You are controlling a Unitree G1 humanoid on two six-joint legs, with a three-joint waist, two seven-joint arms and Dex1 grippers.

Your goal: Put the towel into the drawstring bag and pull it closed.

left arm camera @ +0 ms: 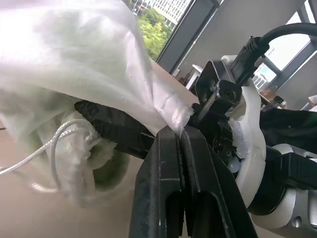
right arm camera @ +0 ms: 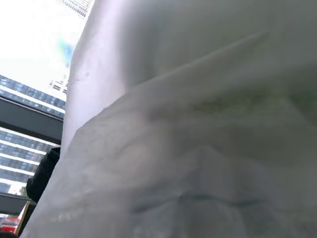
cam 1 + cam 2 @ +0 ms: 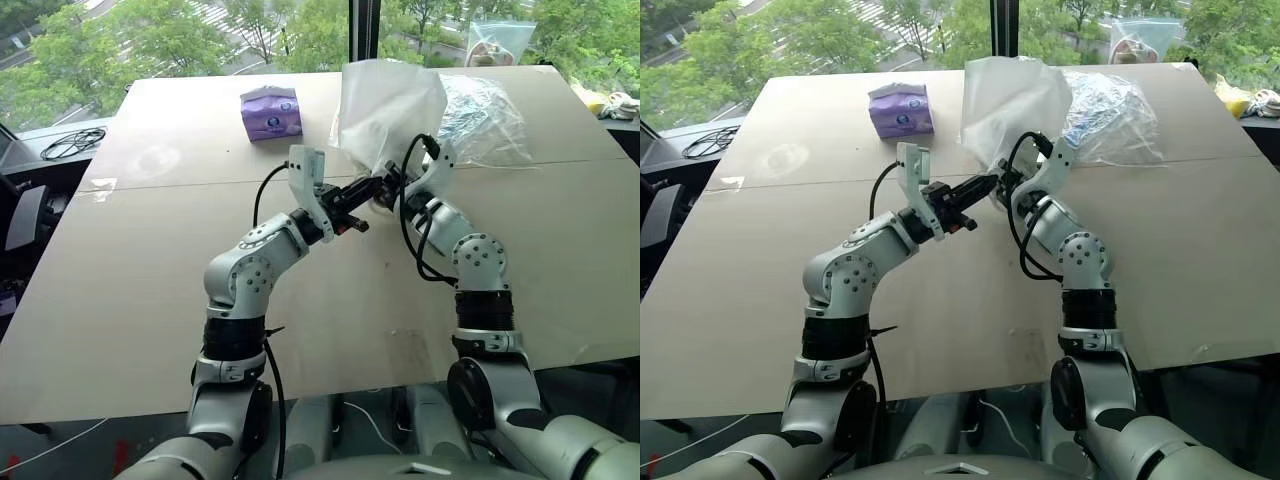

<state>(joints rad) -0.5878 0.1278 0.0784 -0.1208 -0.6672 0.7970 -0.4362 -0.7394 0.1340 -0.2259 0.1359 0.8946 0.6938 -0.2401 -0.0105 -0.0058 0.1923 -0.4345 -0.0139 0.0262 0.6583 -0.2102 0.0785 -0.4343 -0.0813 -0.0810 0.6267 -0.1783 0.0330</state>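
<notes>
One drawstring bag [image 3: 385, 110] between two end effectors

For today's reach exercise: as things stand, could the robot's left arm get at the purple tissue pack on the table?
Probably yes, but not straight away: the left gripper is shut on the thin white drawstring bag. The bare wooden table toward the purple tissue pack looks unobstructed.

Towel and right jaws veiled by the bag

The towel [image 1: 106, 171] shows as a blurred green smudge through the drawstring bag [image 3: 385, 105], whose fabric covers the right gripper [image 3: 385, 190] jaws.
</notes>
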